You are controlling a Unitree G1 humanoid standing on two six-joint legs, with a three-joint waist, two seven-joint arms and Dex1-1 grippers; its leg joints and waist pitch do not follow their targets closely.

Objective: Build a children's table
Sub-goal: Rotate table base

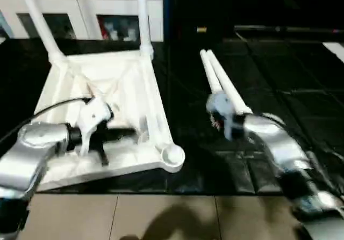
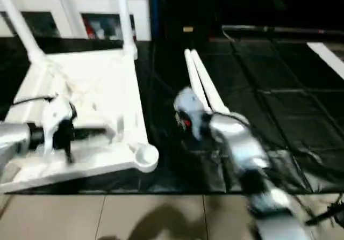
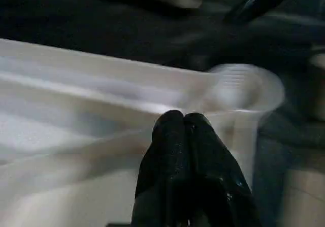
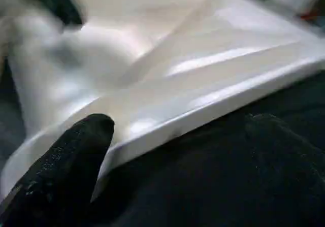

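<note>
White plastic table top (image 1: 129, 84) lies upside down on black matting.
Left gripper (image 3: 184, 123) hovers closed above it, empty; right gripper (image 4: 177, 140) gapes wide, empty.

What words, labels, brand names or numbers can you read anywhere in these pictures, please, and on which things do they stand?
None can be read.
Table top, upside down: plain white, no print visible.
Two loose legs on the dark floor: plain white.
Cabinet behind: things behind the glass are too blurred to read.
Red spot on the right wrist: too blurred to tell if it is lettering.
</note>
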